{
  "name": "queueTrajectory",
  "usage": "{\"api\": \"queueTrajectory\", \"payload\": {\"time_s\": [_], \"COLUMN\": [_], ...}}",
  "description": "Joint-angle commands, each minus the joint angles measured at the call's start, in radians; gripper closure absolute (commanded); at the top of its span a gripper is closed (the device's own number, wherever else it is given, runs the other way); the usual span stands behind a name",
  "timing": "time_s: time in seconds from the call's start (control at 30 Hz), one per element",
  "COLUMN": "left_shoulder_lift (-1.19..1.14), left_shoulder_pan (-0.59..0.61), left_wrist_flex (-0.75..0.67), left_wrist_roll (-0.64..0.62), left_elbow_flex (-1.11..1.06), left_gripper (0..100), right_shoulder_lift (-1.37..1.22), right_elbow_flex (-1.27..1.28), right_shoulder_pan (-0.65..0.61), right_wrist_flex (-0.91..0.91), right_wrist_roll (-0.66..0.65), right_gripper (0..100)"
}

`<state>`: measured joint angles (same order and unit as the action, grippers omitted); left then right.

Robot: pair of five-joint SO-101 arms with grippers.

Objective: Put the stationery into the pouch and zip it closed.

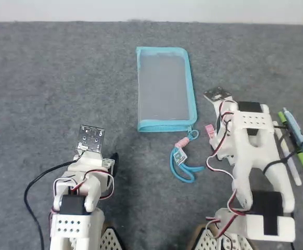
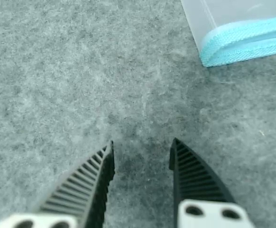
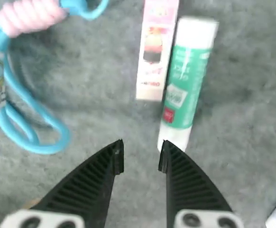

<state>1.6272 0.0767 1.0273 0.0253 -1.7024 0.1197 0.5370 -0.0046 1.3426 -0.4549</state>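
In the high view, the clear pouch [image 1: 164,86] with turquoise trim lies flat at the far middle of the grey bench [image 1: 47,78]. A turquoise strap [image 1: 184,165] with a pink coil trails from its near right corner. The left arm [image 1: 84,192] sits at the near left, well apart from the pouch. The right arm [image 1: 253,140] stands at the right, partly over a few pens [image 1: 302,154] — green, pale blue and white.

In the left wrist view, the left gripper [image 2: 142,142] has its fingers spread and empty above bare bench, with a corner of the pouch beyond them.

In the right wrist view, the right gripper [image 3: 142,143] has its fingers parted and holds nothing. One tip is just beside the end of a green-and-white glue stick [image 3: 183,80]. The stick lies alongside a small pink packet [image 3: 157,52], with the strap looping to the scene's left of both.
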Motion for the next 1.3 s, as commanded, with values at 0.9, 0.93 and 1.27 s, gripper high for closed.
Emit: {"api": "queueTrajectory", "payload": {"time_s": [0.9,0.93,1.27], "left_shoulder_lift": [0.021,0.021,0.021], "left_shoulder_pan": [0.006,0.006,0.006], "left_wrist_flex": [0.008,0.008,0.008], "left_wrist_roll": [-0.008,-0.008,-0.008], "left_elbow_flex": [0.012,0.012,0.012], "left_gripper": [82,82,82], "right_shoulder_lift": [-0.245,-0.245,-0.259], "right_elbow_flex": [-0.427,-0.468,-0.537], "right_shoulder_pan": [0.401,0.429,0.562], "right_wrist_flex": [0.087,0.114,0.160], "right_wrist_roll": [-0.203,-0.226,-0.417], "right_gripper": [97.3,97.3,97.3]}}
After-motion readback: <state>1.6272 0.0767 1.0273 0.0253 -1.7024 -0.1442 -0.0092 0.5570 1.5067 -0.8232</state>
